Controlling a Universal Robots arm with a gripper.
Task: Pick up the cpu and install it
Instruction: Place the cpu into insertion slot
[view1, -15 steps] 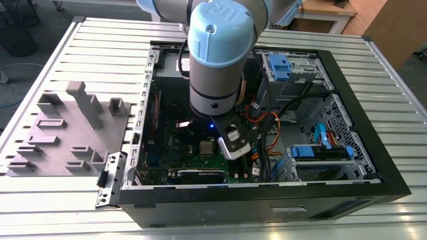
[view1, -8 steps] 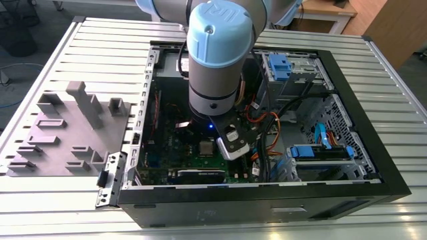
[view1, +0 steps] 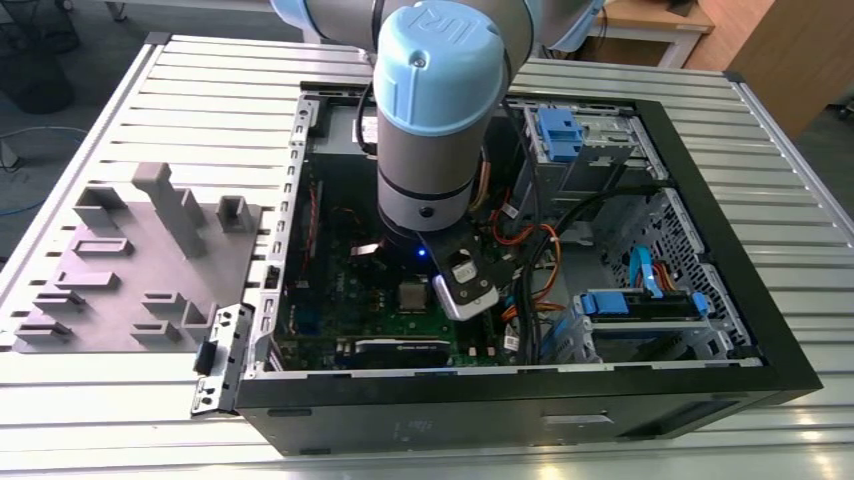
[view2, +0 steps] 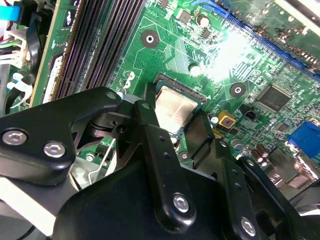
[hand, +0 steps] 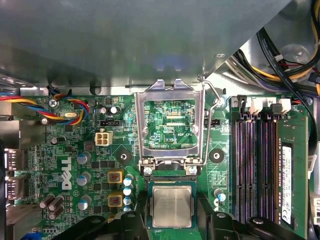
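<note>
Cpu (hand: 172, 206) seated in socket (hand: 172, 176). My fingers (view2: 150, 145) closed on its sides, still gripping. Frame (hand: 169, 122) raised, unlatched: clamping outstanding, I judge.

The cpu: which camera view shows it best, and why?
The first wrist view: the cpu faces the camera squarely, nearly whole. The second wrist view shows it slanted, partly hidden; the exterior view, small.

PC case (view1: 534, 425) on slatted table (view1: 200, 70); grey tray (view1: 120, 270) beside; green mobo (hand: 55, 145) inside.
</note>
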